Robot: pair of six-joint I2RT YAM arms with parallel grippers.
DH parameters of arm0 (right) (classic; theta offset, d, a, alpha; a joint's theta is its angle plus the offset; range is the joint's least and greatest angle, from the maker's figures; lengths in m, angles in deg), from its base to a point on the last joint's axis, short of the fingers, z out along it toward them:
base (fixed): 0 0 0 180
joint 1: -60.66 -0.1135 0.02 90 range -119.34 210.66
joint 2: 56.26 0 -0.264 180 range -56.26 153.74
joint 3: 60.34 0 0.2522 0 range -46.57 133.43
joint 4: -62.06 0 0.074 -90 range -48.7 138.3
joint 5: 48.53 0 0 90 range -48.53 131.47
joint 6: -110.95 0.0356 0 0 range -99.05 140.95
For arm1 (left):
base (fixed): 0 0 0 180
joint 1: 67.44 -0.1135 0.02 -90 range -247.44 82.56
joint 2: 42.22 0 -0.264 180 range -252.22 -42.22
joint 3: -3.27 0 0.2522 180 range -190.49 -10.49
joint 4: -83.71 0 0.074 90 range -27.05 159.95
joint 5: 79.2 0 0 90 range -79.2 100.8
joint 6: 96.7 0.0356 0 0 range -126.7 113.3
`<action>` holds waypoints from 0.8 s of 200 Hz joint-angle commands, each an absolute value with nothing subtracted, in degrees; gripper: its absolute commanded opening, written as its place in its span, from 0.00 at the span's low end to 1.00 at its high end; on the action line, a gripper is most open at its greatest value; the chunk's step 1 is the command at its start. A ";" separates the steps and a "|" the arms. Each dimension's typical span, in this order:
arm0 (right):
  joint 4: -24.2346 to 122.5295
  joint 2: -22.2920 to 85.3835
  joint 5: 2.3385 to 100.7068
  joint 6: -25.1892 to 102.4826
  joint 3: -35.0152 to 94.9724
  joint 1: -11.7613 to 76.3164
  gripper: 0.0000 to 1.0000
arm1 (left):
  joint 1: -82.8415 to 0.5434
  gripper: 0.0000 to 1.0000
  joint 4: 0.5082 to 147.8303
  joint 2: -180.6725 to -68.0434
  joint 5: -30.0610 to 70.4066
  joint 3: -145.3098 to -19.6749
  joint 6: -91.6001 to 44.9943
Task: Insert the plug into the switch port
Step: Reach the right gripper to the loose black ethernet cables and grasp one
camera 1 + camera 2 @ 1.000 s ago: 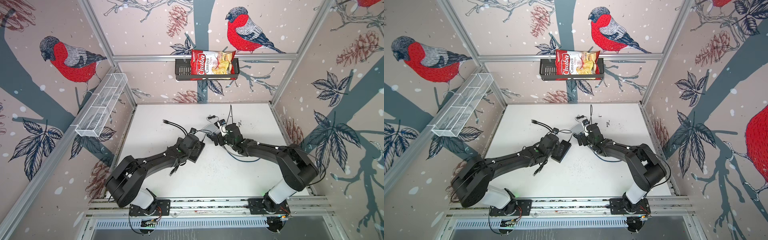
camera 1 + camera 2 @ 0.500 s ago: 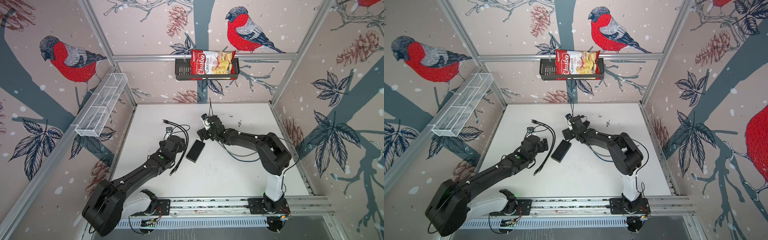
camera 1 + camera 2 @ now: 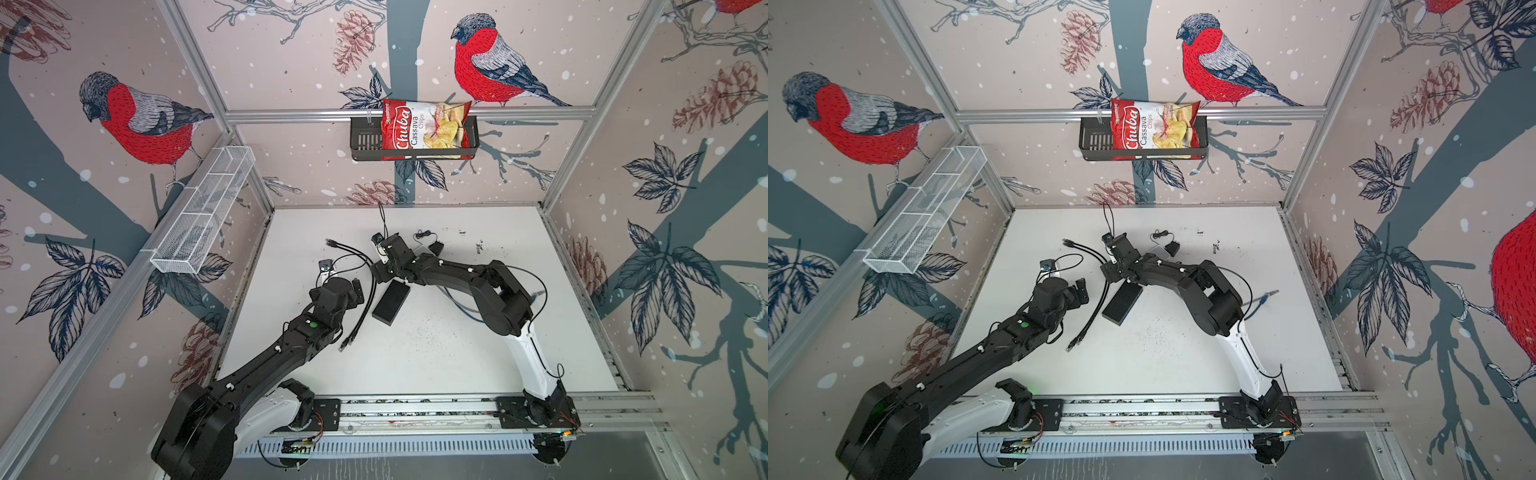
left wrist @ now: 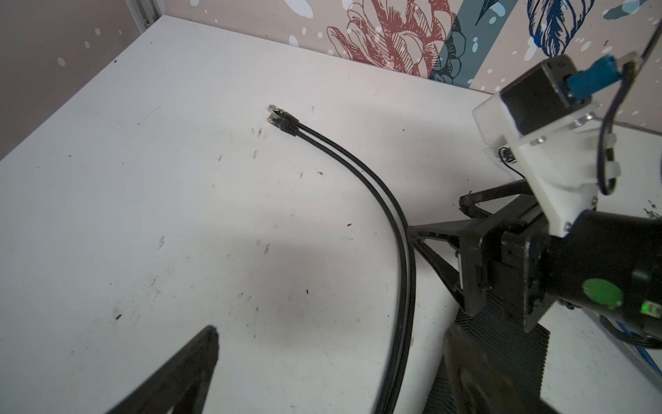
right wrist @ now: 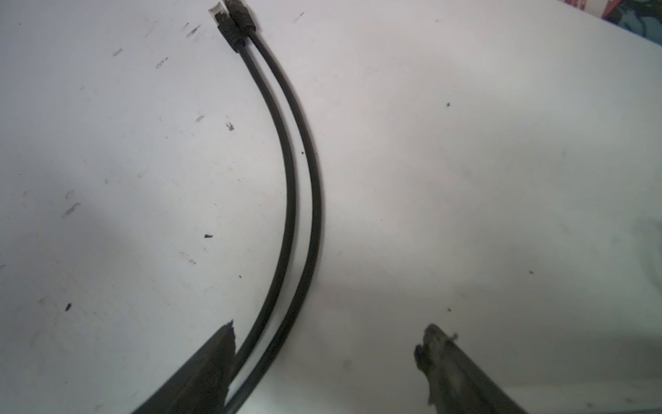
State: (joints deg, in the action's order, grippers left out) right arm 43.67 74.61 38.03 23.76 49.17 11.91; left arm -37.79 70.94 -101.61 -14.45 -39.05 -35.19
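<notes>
The open right hand [image 5: 329,328] hovers over two black Ethernet cables [image 5: 292,186] lying on the table [image 3: 457,353] beside the switch [image 3: 390,305]. It should close on one cable only, near its plug [image 5: 218,14]. Also the left hand [image 3: 356,287] is open and empty.

Both arms same build. Left arm [image 3: 266,365]: black boxy links, small white screw caps, green dot [image 3: 314,324] nr wrist, white L base link [image 3: 266,411]. Right arm [image 3: 457,276]: black upper links, white R base link [image 3: 528,357]. R wrist cam mount [image 4: 537,154]: white plastic w/ silver screws, black cam body, blue connector [image 4: 591,77], thin dark cable [image 4: 613,107] zip-tied on. Black base plates [image 3: 328,415], red/black wires.
</notes>
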 commanded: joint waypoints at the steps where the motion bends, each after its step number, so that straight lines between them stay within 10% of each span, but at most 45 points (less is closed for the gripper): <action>1: 42.23 76.17 36.55 23.91 51.06 11.44 0.82 | -38.18 0.96 73.16 -101.52 -13.55 -38.53 -34.69; 160: 41.30 82.51 33.65 25.87 57.90 11.79 0.52 | -39.78 0.96 74.80 -101.80 -11.79 -36.43 -33.69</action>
